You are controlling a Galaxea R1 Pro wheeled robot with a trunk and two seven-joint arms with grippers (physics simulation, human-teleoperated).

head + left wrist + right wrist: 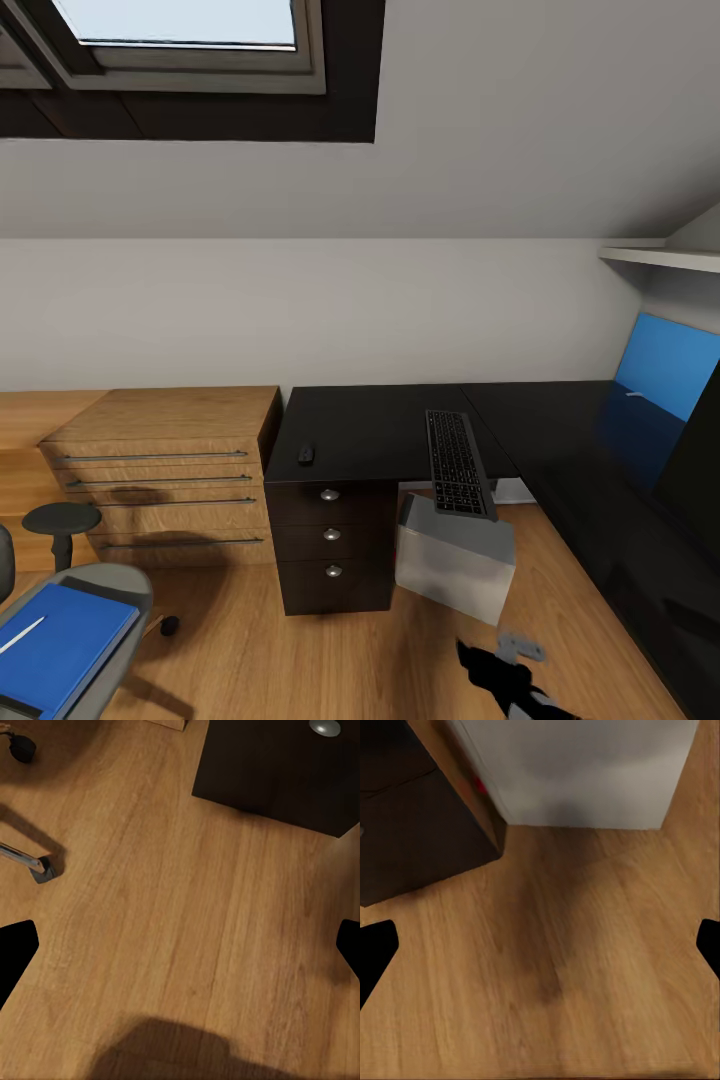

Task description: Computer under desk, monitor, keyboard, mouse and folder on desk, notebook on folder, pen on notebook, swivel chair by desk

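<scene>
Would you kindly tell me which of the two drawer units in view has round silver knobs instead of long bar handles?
The glossy black three-drawer unit under the black desk; the light-wood drawer chest beside it has long bar handles.

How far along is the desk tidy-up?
Partly done: keyboard and mouse lie on the desk, though well apart, and the computer sits on the floor under it. In hand: nothing; the left gripper and right gripper both point at bare floor, open. Left: the folder, with the pen on it, still lies on the swivel chair.
</scene>
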